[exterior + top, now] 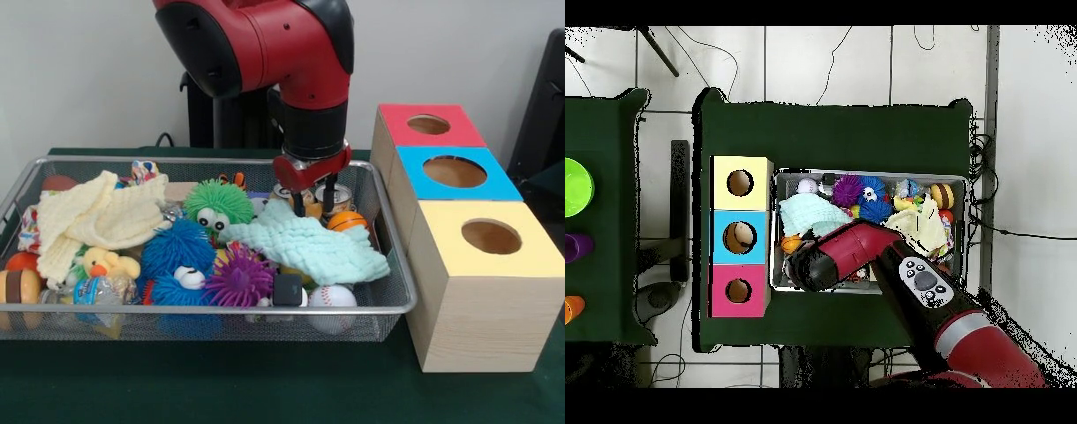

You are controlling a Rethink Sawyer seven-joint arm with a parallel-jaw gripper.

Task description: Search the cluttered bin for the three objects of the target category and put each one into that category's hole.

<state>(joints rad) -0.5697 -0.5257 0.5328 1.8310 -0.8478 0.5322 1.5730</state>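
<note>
The silver wire-mesh bin (212, 309) is full of toys; it also shows in the overhead view (870, 175). A yellow plush duck (106, 262) lies at the front left, half under a cream cloth. An orange-and-black striped tiger (234, 180) peeks out behind a green fuzzy ball. My gripper (313, 206) is open and empty, low over the bin's back right part, at the far edge of a mint cloth (309, 243). In the overhead view my arm (855, 250) hides the gripper. The red-faced box's round hole (428, 124) is right of the bin, also seen from overhead (738, 291).
Green (217, 201), blue (179, 247) and purple (240, 276) fuzzy balls fill the middle. A baseball (333, 297), a small basketball (347, 221), tins (340, 194) and a cream cloth (97, 221) lie around. Blue-faced (455, 171) and yellow-faced (491, 237) boxes stand beside the red one.
</note>
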